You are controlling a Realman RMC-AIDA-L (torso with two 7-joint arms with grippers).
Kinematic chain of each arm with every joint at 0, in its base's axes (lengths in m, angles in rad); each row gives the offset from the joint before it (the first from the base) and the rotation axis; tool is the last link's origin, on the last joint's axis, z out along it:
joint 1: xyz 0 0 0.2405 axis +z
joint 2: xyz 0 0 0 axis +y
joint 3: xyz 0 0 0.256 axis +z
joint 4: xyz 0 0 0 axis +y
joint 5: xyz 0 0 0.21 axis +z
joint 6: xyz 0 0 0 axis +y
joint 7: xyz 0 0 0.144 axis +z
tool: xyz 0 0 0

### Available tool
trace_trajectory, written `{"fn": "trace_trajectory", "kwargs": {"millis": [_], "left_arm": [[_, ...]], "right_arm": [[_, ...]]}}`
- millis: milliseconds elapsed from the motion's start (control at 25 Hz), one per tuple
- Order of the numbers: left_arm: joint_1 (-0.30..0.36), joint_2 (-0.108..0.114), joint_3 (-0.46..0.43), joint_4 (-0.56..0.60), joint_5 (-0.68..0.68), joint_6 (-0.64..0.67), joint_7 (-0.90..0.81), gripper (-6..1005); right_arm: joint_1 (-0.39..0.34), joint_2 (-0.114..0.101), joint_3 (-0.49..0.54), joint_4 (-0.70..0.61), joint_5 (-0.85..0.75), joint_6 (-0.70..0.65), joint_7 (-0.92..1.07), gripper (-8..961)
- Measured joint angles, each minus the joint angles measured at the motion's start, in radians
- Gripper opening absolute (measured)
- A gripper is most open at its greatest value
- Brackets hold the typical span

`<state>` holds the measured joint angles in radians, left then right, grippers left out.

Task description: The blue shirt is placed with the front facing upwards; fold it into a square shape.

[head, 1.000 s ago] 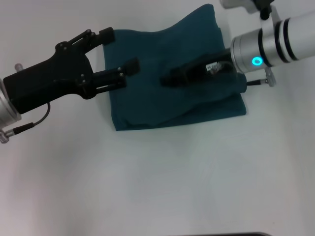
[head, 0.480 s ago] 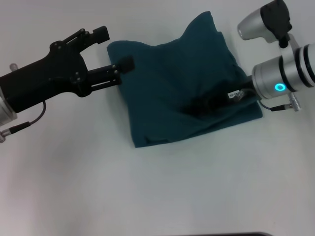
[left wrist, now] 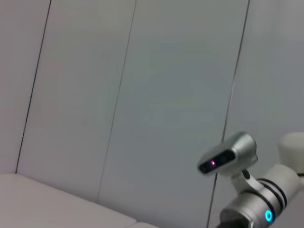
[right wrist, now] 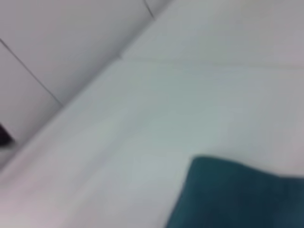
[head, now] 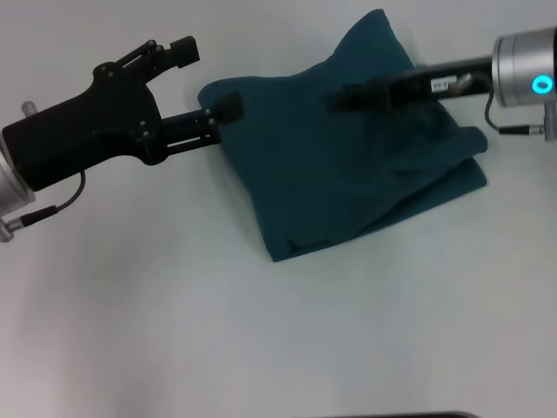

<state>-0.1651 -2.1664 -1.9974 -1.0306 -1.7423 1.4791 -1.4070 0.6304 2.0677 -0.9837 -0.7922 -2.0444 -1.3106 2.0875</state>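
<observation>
Now L gripper [head: 209,91], jaws spread, holds nothing; blue shirt [head: 348,165] lies folded just right of its tips. R gripper [head: 344,100], over the shirt's far part, has lifted off the cloth; can't tell its jaws. Shirt slid rightward, fold looks near done.

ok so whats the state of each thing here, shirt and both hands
shirt: folded into a rough, skewed block on the table, back corner peaked up, not yet a neat square
left hand: open, at the shirt's left edge, one finger above it
right hand: lying over the shirt's top, open or shut cannot be told
table: white, shirt lying on it
</observation>
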Motion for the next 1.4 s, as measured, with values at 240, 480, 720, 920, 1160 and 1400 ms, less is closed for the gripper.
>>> {"fn": "trace_trajectory", "kwargs": {"millis": [240,480,720,920,1160,1400], "left_arm": [[-0.005,-0.002,-0.004,0.012,-0.002,-0.011,0.018,949],[-0.006,-0.003,-0.021,0.048,-0.018,-0.012,0.034,950],[-0.032,-0.001,-0.047,0.093,-0.028,-0.012,0.034,950],[-0.048,0.001,-0.050,0.103,-0.024,-0.009,0.040,949],[-0.047,-0.004,-0.034,0.105,-0.024,0.000,0.054,950],[-0.043,-0.004,-0.013,0.120,-0.021,-0.002,0.084,949]], "right_arm": [[-0.019,-0.006,0.058,-0.052,0.008,-0.022,-0.069,483],[-0.149,0.018,0.184,-0.036,0.118,-0.010,-0.420,484],[-0.221,0.003,0.210,0.005,0.227,0.006,-0.450,547],[-0.210,-0.110,0.217,-0.039,0.091,-0.154,-0.224,709],[-0.256,-0.119,0.270,-0.081,-0.003,-0.242,-0.349,793],[-0.245,-0.109,0.269,-0.094,-0.120,-0.231,-0.369,775]]}}
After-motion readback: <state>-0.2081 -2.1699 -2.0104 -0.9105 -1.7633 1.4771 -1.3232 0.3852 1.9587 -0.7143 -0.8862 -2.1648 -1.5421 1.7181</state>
